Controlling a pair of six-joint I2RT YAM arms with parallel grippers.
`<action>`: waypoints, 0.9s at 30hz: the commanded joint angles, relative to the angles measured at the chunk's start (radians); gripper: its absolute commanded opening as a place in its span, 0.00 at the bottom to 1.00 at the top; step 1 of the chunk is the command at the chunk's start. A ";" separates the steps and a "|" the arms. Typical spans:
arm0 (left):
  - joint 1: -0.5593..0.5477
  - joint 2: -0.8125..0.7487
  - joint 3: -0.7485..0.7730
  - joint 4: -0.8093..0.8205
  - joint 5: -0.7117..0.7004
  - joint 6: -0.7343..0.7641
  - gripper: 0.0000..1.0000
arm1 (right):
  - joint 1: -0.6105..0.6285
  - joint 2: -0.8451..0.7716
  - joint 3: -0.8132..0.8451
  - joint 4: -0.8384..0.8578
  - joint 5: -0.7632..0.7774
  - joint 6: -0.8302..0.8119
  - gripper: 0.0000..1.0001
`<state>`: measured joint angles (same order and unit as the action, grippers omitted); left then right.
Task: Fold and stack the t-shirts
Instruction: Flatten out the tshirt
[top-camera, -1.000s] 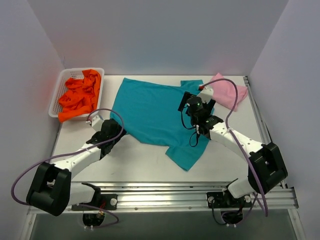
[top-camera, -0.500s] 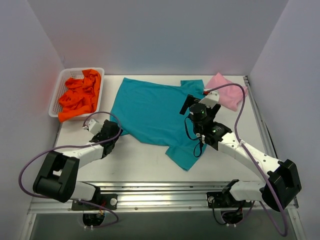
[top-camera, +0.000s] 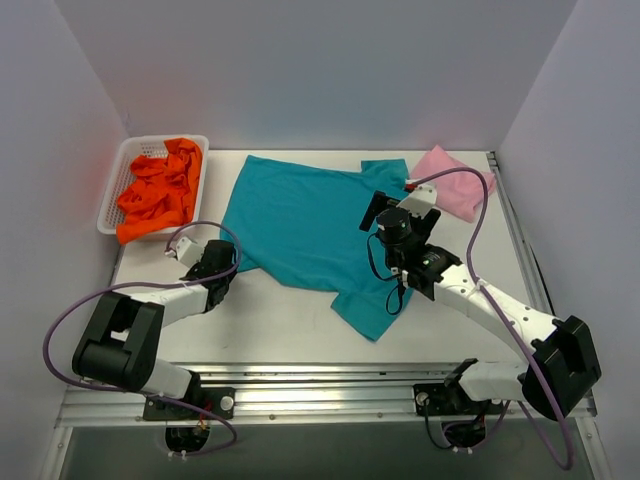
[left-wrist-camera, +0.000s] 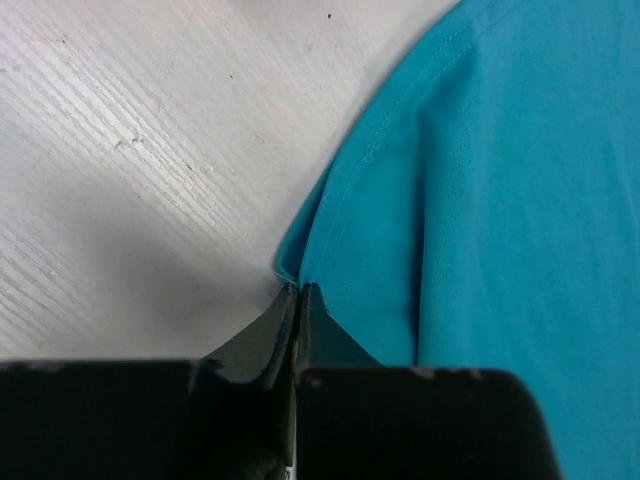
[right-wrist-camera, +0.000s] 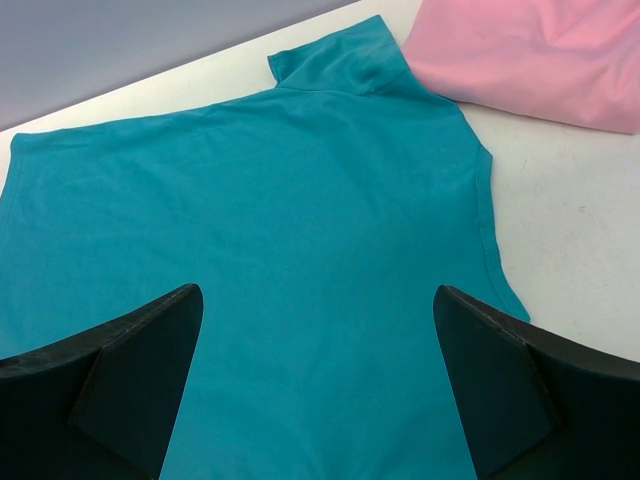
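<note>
A teal t-shirt (top-camera: 300, 220) lies spread flat on the table, its bottom hem toward the left. My left gripper (top-camera: 233, 264) sits low at the shirt's near-left corner. In the left wrist view its jaws (left-wrist-camera: 298, 290) are pressed together on the corner of the teal cloth (left-wrist-camera: 500, 180). My right gripper (top-camera: 398, 215) hovers over the shirt's right side, open wide (right-wrist-camera: 318, 300) with only teal cloth (right-wrist-camera: 300, 180) below it. A folded pink t-shirt (top-camera: 455, 180) (right-wrist-camera: 530, 60) lies at the back right. Orange t-shirts (top-camera: 160, 190) are bunched in a basket.
The white lattice basket (top-camera: 165, 140) stands at the back left corner. White walls close in the table on three sides. A metal rail (top-camera: 320, 385) runs along the near edge by the arm bases.
My left gripper has gone from open to shut at the teal shirt's corner. The right arm has risen a little and now holds still, open.
</note>
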<state>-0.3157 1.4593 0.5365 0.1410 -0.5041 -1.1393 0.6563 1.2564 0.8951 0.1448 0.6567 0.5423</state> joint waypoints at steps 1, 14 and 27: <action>0.015 0.004 0.002 0.031 0.006 0.009 0.02 | 0.008 -0.011 -0.013 0.001 0.043 0.004 0.95; 0.023 -0.577 -0.116 -0.417 -0.093 -0.027 0.02 | 0.025 -0.144 -0.039 -0.237 0.121 0.192 0.95; 0.026 -0.858 -0.118 -0.658 -0.034 -0.007 0.06 | 0.054 -0.271 -0.081 -0.404 0.147 0.281 0.98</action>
<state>-0.2974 0.6147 0.4004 -0.4526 -0.5625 -1.1538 0.6937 1.0367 0.8223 -0.1810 0.7506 0.7780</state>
